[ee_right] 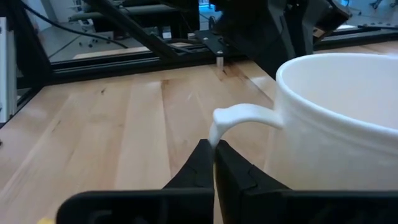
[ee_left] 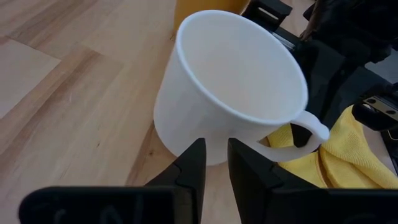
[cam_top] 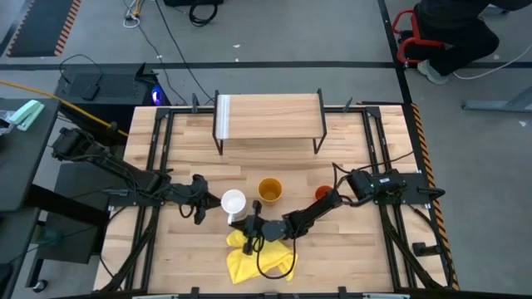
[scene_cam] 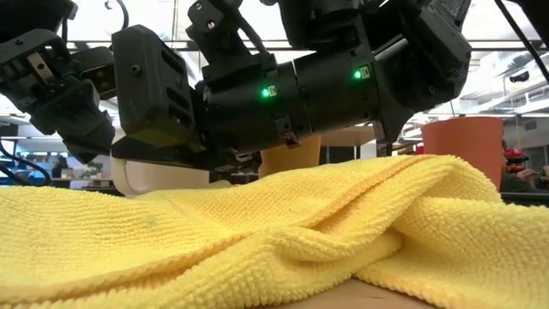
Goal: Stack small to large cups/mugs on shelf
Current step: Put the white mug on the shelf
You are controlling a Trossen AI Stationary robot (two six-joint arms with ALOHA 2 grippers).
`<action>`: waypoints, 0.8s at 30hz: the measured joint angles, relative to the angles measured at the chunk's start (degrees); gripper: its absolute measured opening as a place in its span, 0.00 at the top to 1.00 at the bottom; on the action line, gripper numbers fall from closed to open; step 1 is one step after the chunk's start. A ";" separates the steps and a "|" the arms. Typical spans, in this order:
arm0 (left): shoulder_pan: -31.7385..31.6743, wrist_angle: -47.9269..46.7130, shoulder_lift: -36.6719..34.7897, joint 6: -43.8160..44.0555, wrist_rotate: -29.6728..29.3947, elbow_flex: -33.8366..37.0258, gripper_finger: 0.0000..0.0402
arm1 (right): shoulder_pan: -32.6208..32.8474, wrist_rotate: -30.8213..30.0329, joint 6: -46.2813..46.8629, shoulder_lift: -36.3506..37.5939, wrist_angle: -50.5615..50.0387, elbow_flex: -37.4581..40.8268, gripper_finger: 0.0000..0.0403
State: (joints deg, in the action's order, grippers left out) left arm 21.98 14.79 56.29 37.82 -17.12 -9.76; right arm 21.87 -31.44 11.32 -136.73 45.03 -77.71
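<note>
Three vessels sit mid-table in my overhead feed. The white mug (cam_top: 233, 202) is plain and glossy, wider at the rim than at the foot, with a thin loop handle, and it stands upright and empty. At its 2 o'clock is the yellow-orange cup (cam_top: 269, 190), and further out at 3 o'clock the red-orange cup (cam_top: 323, 195); both are upright on the table.

Underneath is the tabletop (cam_top: 191, 266) of pale wood planks inside a black frame. The shelf (cam_top: 268, 116) stands at the table's 12 o'clock, bare, with its pale strip on the 9 o'clock end. A crumpled yellow cloth (cam_top: 260, 257) lies at the mug's 6 o'clock. Beyond the table I see grey floor, loose cables (cam_top: 179, 46) at 11 o'clock, and a person in dark clothes (cam_top: 453, 29) at 1 o'clock.

My right gripper (ee_right: 214, 146) comes in low from the mug's 5 o'clock, over the cloth. Its fingers are pinched together on the lower end of the mug's handle, which points that way. My left gripper (ee_left: 214, 149) sits at the mug's 9 o'clock, just beside the wall, its fingers a narrow gap apart with nothing between them; I cannot tell whether the tips touch the mug.
</note>
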 joint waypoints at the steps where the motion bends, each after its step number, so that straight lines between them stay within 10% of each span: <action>1: 0.02 0.00 0.00 0.00 0.00 0.00 0.82 | 0.12 0.02 -0.53 0.00 0.25 0.00 0.99; 24: 0.00 -0.07 0.00 -0.11 0.01 0.00 0.83 | 2.72 -2.28 -4.16 4.73 -4.02 -0.70 1.00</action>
State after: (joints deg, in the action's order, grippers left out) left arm 21.98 14.72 56.29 37.71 -17.12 -9.76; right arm 24.59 -33.72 7.17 -132.00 41.01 -78.41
